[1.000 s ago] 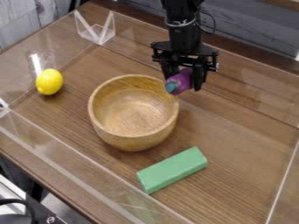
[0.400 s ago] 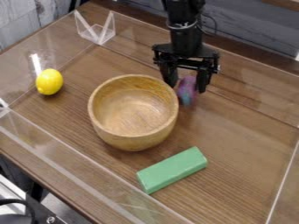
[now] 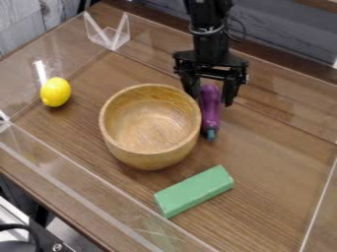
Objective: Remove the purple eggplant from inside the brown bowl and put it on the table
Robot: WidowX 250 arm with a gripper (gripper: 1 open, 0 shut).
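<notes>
The purple eggplant [image 3: 211, 108] lies on the table [image 3: 270, 138] just right of the brown bowl [image 3: 152, 124], lengthwise toward the front. The bowl's hollow shows nothing inside. My gripper [image 3: 212, 91] hangs pointing straight down right over the eggplant's far end, jaws open, the fingers standing either side of it without closing on it.
A yellow lemon [image 3: 54, 92] sits at the left. A green block [image 3: 194, 191] lies in front of the bowl. A clear plastic stand [image 3: 108, 30] is at the back left. Clear plastic walls run along the table's edges.
The gripper held the eggplant a second ago; its jaws have opened and the eggplant has dropped to lie flat on the table beside the bowl. The arm stayed in place.
</notes>
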